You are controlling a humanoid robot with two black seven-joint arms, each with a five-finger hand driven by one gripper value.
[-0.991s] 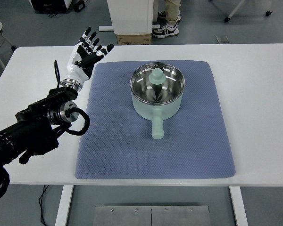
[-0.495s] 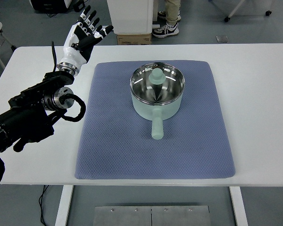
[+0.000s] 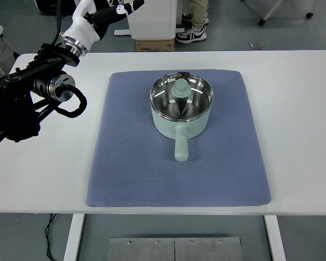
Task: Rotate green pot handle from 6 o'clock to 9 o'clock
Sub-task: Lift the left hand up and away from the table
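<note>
A pale green pot (image 3: 181, 120) with a shiny steel inside stands on the blue-grey mat (image 3: 130, 163), a little above the mat's middle. Its green handle (image 3: 181, 147) points straight toward the near edge, at 6 o'clock. A green knob-like shape (image 3: 180, 87) shows inside the pot. My left arm (image 3: 38, 92) comes in from the left and rises over the table's far left corner. My left hand (image 3: 110, 10) sits at the picture's top edge, partly cut off, fingers stretched out and holding nothing, far from the pot.
The white table (image 3: 293, 109) carries only the mat and pot. Beyond its far edge stand a white cabinet (image 3: 152, 16), a cardboard box (image 3: 154, 45) and a person's shoes (image 3: 191, 33). A black cable loop (image 3: 70, 103) hangs off my left forearm.
My left arm has swung up and away from the mat's far left corner, carrying the hand past the table's far edge. The pot and its handle have not moved.
</note>
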